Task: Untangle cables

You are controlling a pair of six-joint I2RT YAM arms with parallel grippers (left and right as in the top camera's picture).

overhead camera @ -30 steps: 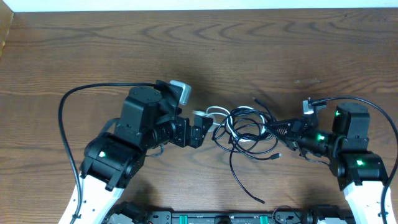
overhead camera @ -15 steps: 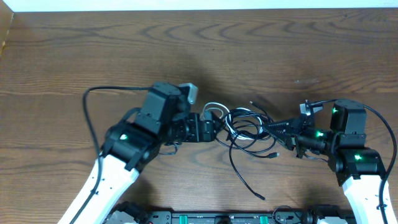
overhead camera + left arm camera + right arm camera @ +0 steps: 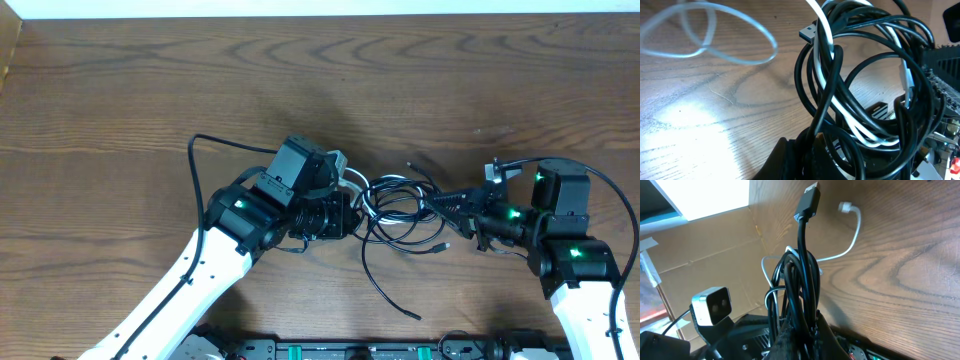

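- Where the table [image 3: 150, 80] lies closest to the arm bases, one black tail [image 3: 385, 290] trails loose from the tangle and hangs in the air above the wood.
- That tail looks limp and light. I judge it would slide out with a gentle pull taken just behind its end.
- Next out, the cables [image 3: 395, 212] sit bunched between the two arms, above the middle of the table.
- At the tangle's left edge the left gripper [image 3: 348, 212] is clamped on a bundle of strands, with its fingers closed.
- Opposite it, the right gripper [image 3: 440, 205] is pinched tight on several black loops, and a black plug [image 3: 807, 200] stands up above its fingers.
- These cords are thin, soft and smooth-jacketed, so a hard tug would likely tighten the knot rather than open it.
- Better holds would be a single strand near a plug, not a fistful of loops.
- Glossy black coils overlap many times, and the white cable [image 3: 858, 225] threads through them.
- Farther out, a pale loop shows blurred in the left wrist view. It is probably the white cable's free end lying just beyond the tangle, though I cannot be sure.
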